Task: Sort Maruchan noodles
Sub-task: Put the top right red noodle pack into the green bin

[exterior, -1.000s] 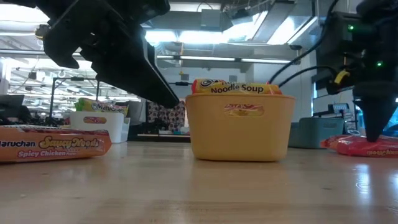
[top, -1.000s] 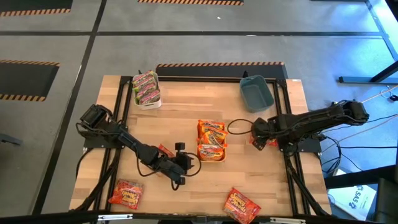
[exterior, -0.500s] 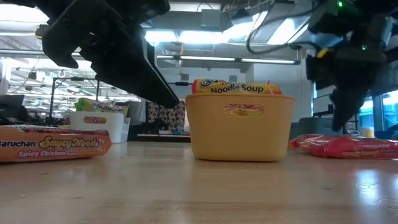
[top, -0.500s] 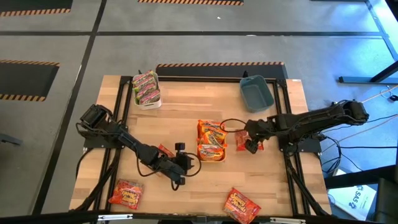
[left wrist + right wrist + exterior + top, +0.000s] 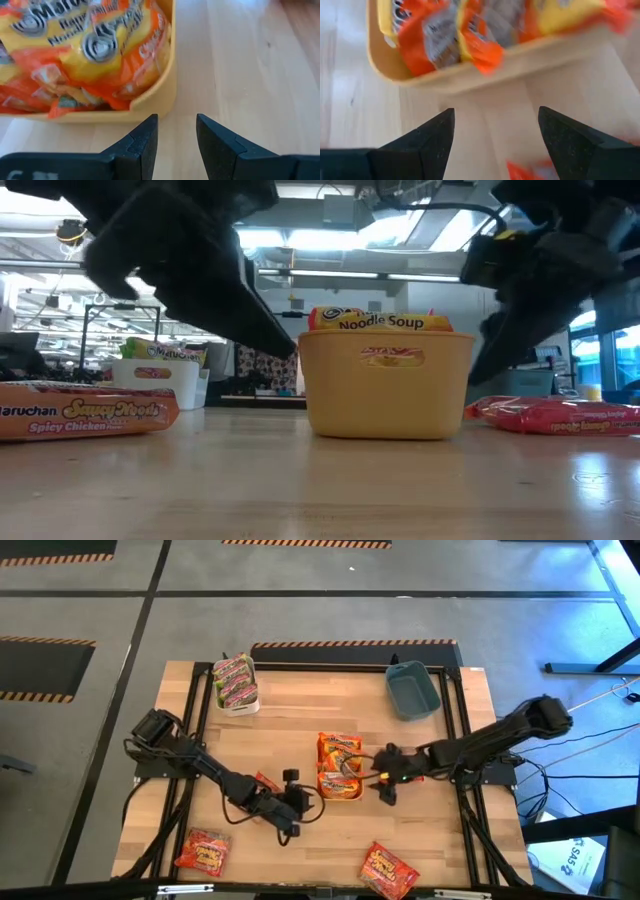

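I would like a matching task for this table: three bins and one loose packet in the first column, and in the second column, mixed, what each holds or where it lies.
Things:
1. white bin
2. yellow bin
3. blue bin
4. red packet

Descriptions:
A. holds orange-yellow packets, middle of the table
B. lies loose at the table's near edge, on the right arm's side
C. holds green-pink packets, far corner on the left arm's side
D. no packet visible inside, far corner on the right arm's side

Pairs: 1-C, 2-A, 3-D, 4-B
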Robot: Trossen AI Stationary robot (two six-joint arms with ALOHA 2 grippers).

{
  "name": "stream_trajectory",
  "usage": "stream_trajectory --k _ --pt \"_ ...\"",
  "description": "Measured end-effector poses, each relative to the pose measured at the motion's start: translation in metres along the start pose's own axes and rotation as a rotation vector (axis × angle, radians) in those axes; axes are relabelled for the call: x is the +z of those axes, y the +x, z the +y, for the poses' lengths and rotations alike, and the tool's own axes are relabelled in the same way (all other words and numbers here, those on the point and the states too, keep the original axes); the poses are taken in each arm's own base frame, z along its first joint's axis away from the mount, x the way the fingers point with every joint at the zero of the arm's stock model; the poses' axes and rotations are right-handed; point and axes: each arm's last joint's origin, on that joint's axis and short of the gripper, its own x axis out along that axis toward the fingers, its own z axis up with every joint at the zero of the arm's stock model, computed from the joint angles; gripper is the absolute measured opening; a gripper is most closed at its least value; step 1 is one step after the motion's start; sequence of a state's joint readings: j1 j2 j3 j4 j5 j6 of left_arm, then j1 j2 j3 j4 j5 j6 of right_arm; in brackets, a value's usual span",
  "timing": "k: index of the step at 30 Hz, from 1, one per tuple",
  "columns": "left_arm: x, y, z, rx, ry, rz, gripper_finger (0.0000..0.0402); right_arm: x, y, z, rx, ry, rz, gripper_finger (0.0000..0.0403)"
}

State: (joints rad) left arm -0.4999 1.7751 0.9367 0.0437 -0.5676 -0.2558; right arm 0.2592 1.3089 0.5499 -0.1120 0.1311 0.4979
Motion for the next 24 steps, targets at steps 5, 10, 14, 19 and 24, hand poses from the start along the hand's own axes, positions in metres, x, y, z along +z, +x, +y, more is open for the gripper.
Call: stream_trajectory --k 5,10,14,19,24 --pt "0.001 0.005 0.008 0.06 -0.06 0.002 0.0127 0.009 0.02 0.007 -0.031 -0.025 -0.056 0.027" --pt "0.002 0.011 0.018 0.091 -0.083 0.009 0.0127 0.013 0.028 0.004 -0.123 -0.079 -0.068 0.027" --pt "0.003 0.016 0.03 0.133 -0.099 0.022 0.0127 0.019 0.029 -0.009 -0.189 -0.058 -0.087 0.027" --pt "-0.001 0.02 0.044 0.244 -0.076 0.068 0.0127 0.032 0.03 -0.03 -0.248 -0.042 -0.135 0.027" --pt "-0.007 0.024 0.059 0.361 -0.064 0.121 0.0127 0.041 0.029 -0.048 -0.292 -0.007 -0.161 0.027"
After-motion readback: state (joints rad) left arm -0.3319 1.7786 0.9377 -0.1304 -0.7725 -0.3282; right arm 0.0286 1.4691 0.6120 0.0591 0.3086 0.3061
